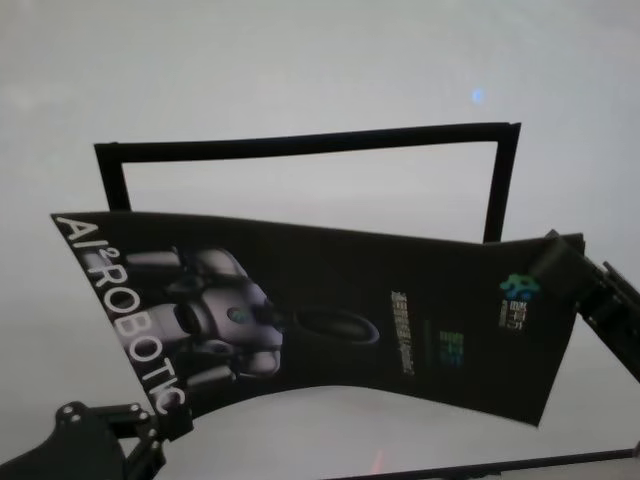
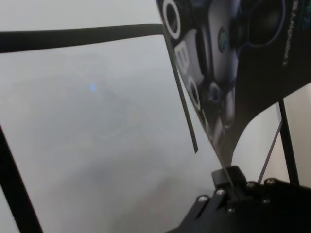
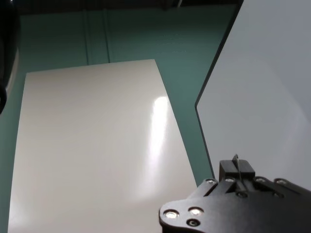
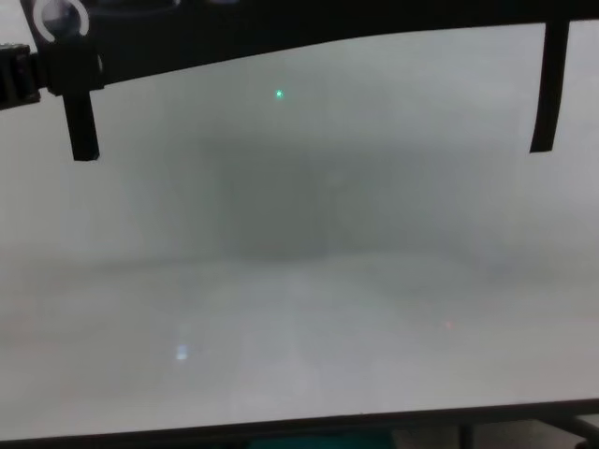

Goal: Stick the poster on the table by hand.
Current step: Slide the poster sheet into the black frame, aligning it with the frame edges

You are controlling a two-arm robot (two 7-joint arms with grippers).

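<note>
The poster [image 1: 330,320] hangs in the air above the table [image 1: 300,70], stretched between both arms, its glossy black sheet bowed so the near edge arches up in the middle. The grey-white robot picture and white lettering sit toward its nine o'clock end in the head view. The left gripper [image 1: 165,425] comes up from seven o'clock and pinches the poster's near left corner, jaws closed on the sheet's edge; the left wrist view shows that edge running straight down into the gripper [image 2: 228,177]. The right gripper [image 1: 550,262] reaches in from three o'clock with its arm angled up and back, clamped shut on the poster's far right corner.

Beneath the sheet, black tape strips [image 1: 300,142] frame a rectangle on the matte white-grey tabletop, its far side at twelve o'clock. The chest view looks under the poster [image 4: 281,28] at bare tabletop and two tape ends. The right wrist view shows the most of the room: a teal floor [image 3: 146,34] and a pale panel [image 3: 97,145] beyond the table's dark edge.
</note>
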